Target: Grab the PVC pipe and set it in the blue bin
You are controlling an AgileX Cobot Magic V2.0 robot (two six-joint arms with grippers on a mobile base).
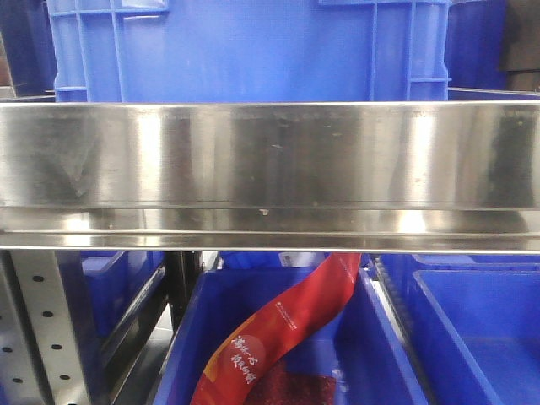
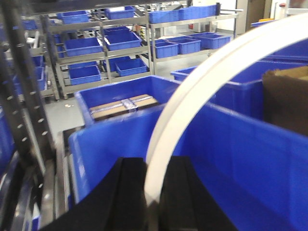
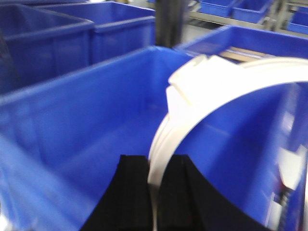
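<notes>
Bright indoor light. Glare streaks the brushed steel shelf rail (image 1: 270, 152). Both wrist views are blurred; above the right claw (image 3: 156, 185), the white curved plastic strip (image 3: 231, 72) is overexposed.

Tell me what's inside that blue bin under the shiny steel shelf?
A red banner with white lettering droops into the blue bin, with a speckled red patch lower down. The steel shelf hides where the banner starts.
</notes>
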